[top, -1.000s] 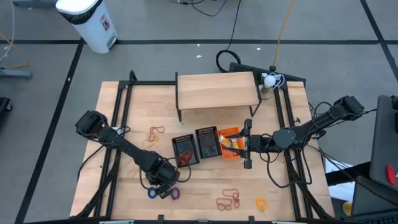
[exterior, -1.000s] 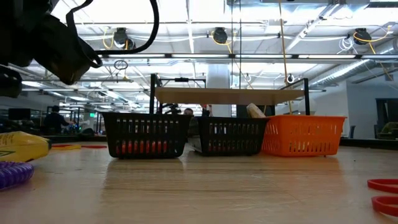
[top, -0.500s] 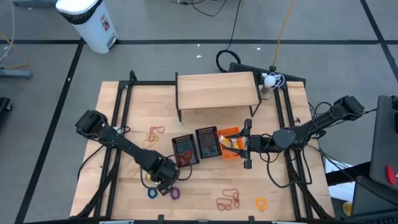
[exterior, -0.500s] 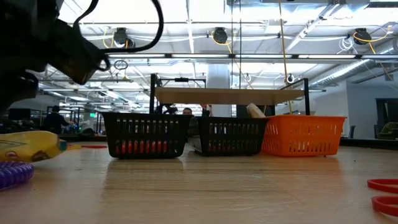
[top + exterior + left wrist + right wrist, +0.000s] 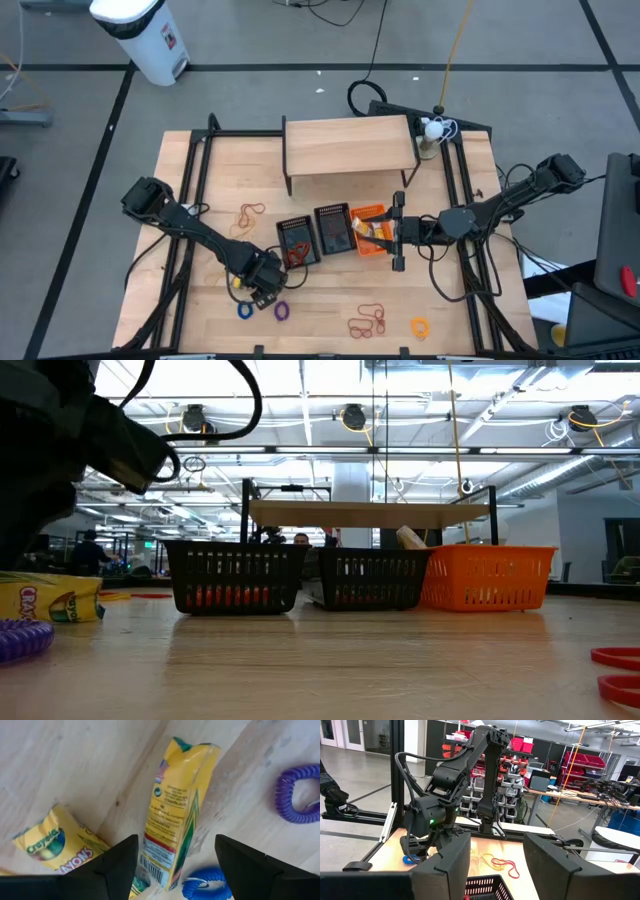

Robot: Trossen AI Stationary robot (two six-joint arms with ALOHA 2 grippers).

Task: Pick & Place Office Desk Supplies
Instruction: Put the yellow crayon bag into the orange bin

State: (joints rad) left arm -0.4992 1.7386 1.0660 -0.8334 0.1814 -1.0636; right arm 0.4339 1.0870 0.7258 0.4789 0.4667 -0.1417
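Left gripper [image 5: 262, 293] is low over the table [image 5: 450, 310] near its front edge, left of centre, just in front of the left black basket [image 5: 296, 242]. Fingers [image 5: 112, 865] spread, straddling a yellow crayon box [image 5: 175, 815] that sits between them; can't tell if the pads touch it. A second crayon box [image 5: 55, 842] lies just beside it on the wood. Blue coil ring [image 5: 244, 310] and purple coil ring [image 5: 281, 311] are on the table just in front of that gripper. Red elastic loops [image 5: 367, 322] and a yellow ring [image 5: 419, 326] sit near the front edge, right of centre; more loops [image 5: 248, 213] behind-left of the baskets. Right gripper [image 5: 398, 240] hovers at the right side of the orange basket [image 5: 366, 228], fingers [image 5: 445, 865] parted, holding nothing visible. Middle black basket [image 5: 333, 230] sits between the other two.
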